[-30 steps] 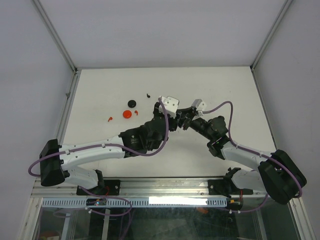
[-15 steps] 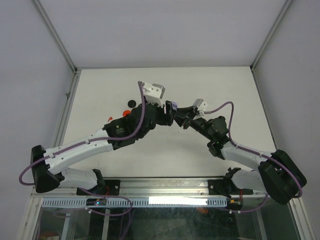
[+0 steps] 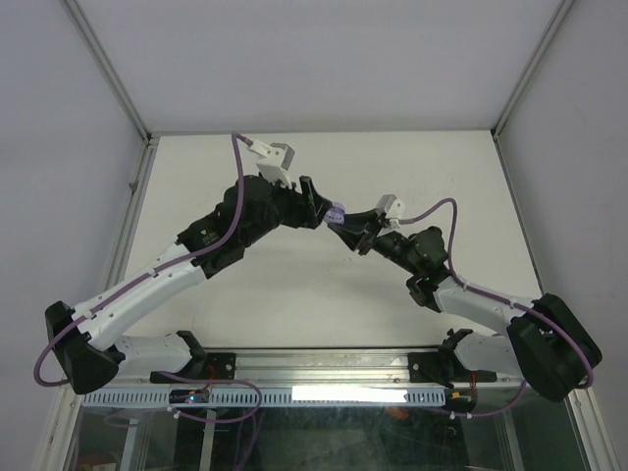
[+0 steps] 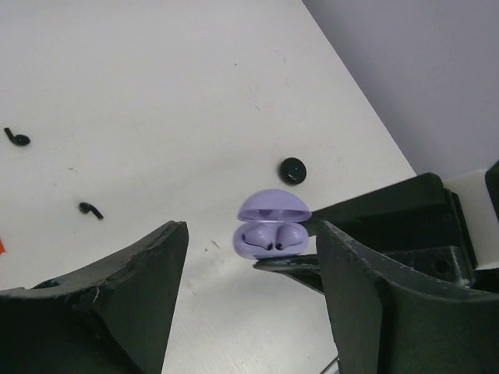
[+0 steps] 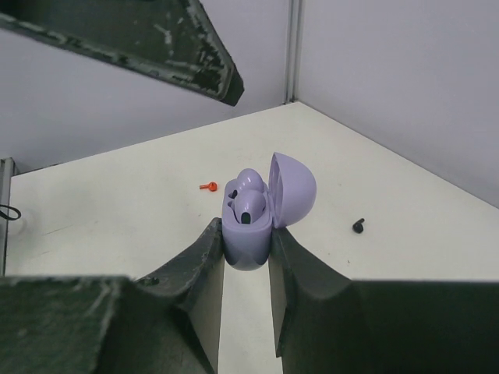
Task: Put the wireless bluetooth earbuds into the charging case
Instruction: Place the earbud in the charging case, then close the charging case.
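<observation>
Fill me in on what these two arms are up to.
The right gripper is shut on a pale purple charging case, lid open, with two matching earbuds seated inside. The left gripper hovers open in front of the case, touching nothing. Two black earbuds, a red earbud and a round black case lie loose on the table.

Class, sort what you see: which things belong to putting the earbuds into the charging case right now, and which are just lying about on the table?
In the job: pale purple clamshell charging case, open; two pale purple buds seated in it; right gripper clamping it.
Lying about: two loose black stemmed buds; one red stemmed bud; small black round case.
</observation>
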{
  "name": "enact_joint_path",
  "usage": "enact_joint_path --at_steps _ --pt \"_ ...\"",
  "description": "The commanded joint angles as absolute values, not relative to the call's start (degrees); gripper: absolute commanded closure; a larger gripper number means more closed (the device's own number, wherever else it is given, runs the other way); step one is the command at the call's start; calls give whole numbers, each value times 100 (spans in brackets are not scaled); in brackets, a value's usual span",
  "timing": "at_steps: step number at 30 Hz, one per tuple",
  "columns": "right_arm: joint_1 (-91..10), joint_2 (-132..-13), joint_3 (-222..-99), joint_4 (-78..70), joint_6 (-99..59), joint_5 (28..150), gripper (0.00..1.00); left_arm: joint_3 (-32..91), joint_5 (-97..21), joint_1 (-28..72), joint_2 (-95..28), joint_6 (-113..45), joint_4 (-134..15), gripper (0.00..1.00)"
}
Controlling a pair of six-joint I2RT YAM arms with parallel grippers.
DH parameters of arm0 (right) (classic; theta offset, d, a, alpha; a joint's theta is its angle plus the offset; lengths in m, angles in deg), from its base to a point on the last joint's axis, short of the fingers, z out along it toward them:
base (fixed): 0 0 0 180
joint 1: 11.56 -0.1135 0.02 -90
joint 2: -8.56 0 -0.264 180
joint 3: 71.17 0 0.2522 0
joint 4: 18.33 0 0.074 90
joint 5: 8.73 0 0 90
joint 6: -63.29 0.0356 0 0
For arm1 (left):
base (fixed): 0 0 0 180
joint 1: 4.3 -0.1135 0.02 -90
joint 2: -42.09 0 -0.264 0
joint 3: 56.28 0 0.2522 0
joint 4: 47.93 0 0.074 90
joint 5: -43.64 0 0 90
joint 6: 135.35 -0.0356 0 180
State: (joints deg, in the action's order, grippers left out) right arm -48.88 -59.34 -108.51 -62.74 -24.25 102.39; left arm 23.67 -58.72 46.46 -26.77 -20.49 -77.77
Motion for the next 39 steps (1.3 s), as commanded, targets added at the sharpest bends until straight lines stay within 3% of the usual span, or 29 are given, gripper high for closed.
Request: enact_joint_path --at_steps 1,9,21,27,39 --pt "-4892 -5788 -11211 -6399 -2428 10700 98 2420 -4878 4067 -2274 -2008 -7721 30" --pt "-4854 -5981 -11487 -6511 -1973 11682 98 1966 -2846 3274 -2212 -1722 -7115 18" --pt "-4574 -6318 -11642 -7203 -1047 12336 97 1542 -850 2936 -2590 -1079 -5984 22" --pt "-4395 -6683 -11719 -7785 -377 12783 97 1436 -417 2936 -2695 -968 -5581 29" --pt "-4352 -7067 -11804 -7633 39 13390 96 1184 -327 2928 -2326 -1121 -5004 31"
